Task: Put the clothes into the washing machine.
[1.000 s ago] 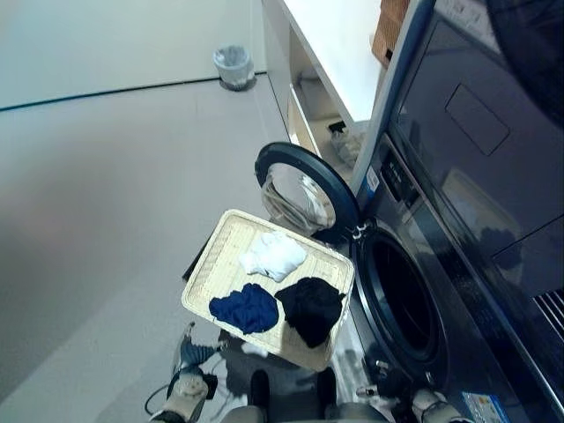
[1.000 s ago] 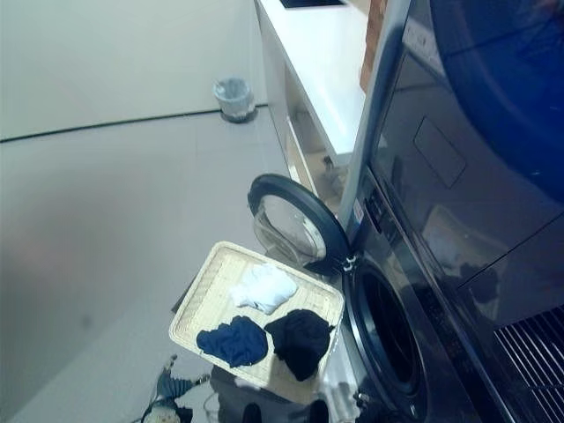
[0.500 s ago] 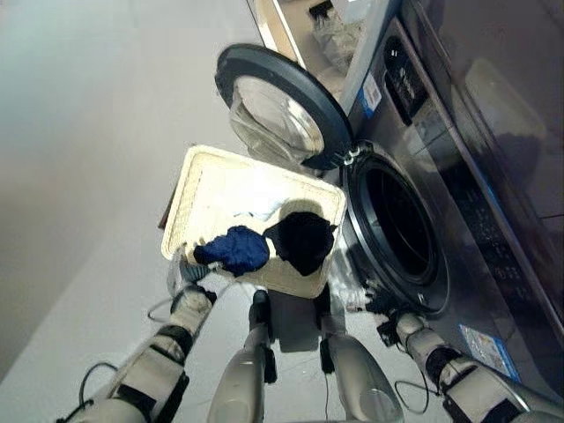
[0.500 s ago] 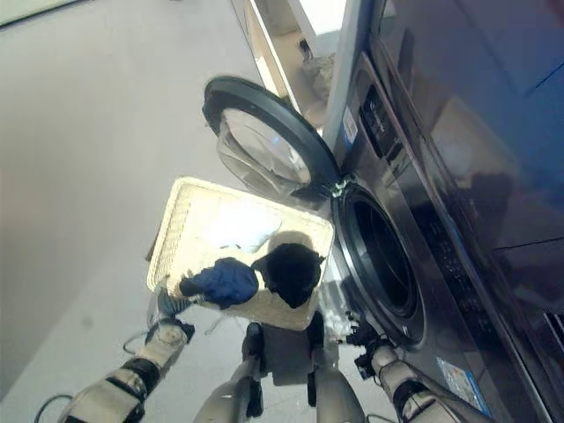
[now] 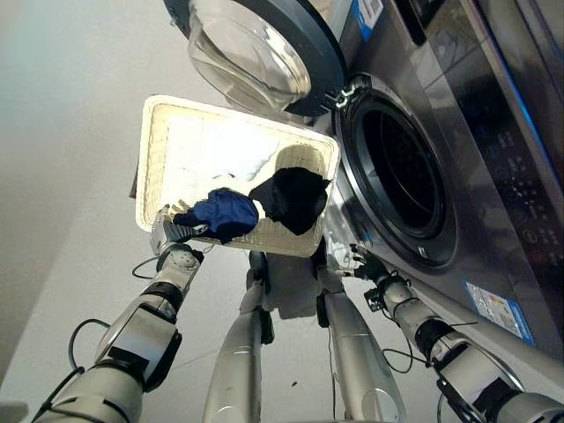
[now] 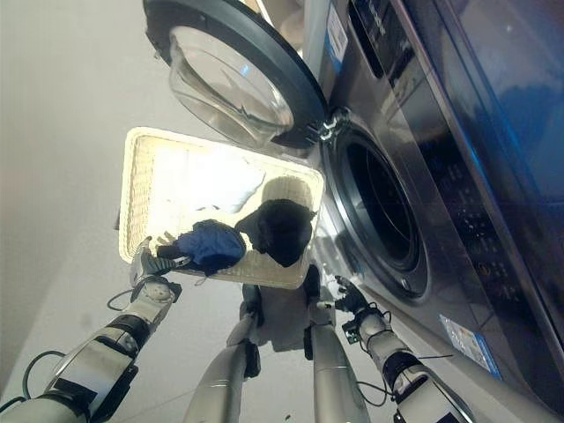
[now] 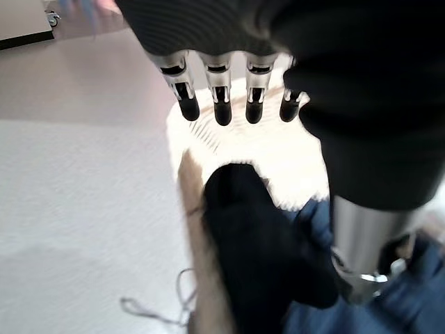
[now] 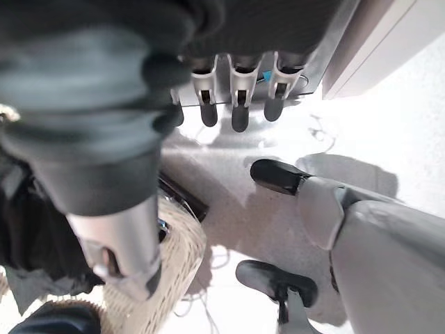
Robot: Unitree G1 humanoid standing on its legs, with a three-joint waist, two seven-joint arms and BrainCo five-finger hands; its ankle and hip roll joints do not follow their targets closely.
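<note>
Beside the open washing machine (image 5: 414, 167) | left hand (image 5: 174, 231), fingers spread, was at basket (image 5: 152, 150) edge by blue cloth (image 5: 225, 212) | right hand (image 6: 348, 297) hung loose, empty, low by the drum

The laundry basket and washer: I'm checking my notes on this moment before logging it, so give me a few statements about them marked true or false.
1. The washing machine door stands open. True.
2. The wicker basket holds three garments. True: a white garment, a blue garment and a black garment.
3. The black garment already lies inside the drum. False: it is in the basket, at the end nearest the washer.
4. The left hand is at the basket's near edge, by the blue garment. True.
5. The right hand holds the white garment. False: it is open, low beside the washer's front, holding nothing.
</note>
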